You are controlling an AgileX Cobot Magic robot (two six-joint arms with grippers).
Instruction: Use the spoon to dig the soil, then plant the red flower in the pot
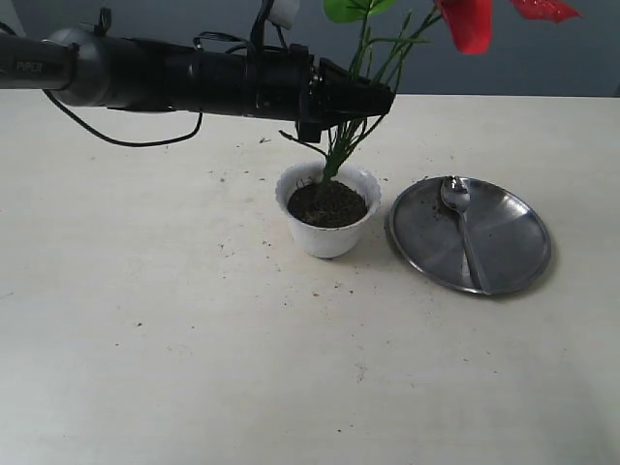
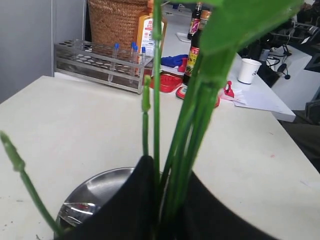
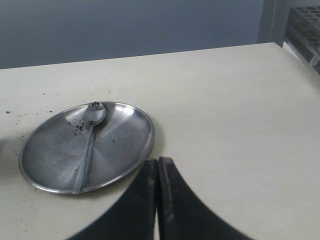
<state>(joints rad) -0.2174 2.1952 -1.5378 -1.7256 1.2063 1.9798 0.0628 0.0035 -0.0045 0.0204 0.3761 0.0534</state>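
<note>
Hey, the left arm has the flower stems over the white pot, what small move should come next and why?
Probably ease the closed left gripper a little to the right and down. The stems of the red flower run down into the soil in the pot, and the spoon lies on the steel plate, so digging looks done; the stems still need pressing deeper before the release.

The red flower (image 1: 468, 24) is held upright in the left pincer (image 1: 376, 97), which is clamped on its bundle of thin green stems. The stem ends are set in dark, crumbly soil (image 1: 327, 204). The soil is carried in the white, scallop-rimmed pot (image 1: 329, 240) standing on the bench (image 1: 145, 320). Just beside it, the silver spoon (image 1: 454, 195) is laid on a round steel plate (image 1: 513, 242), its bowl flecked with soil.
</note>
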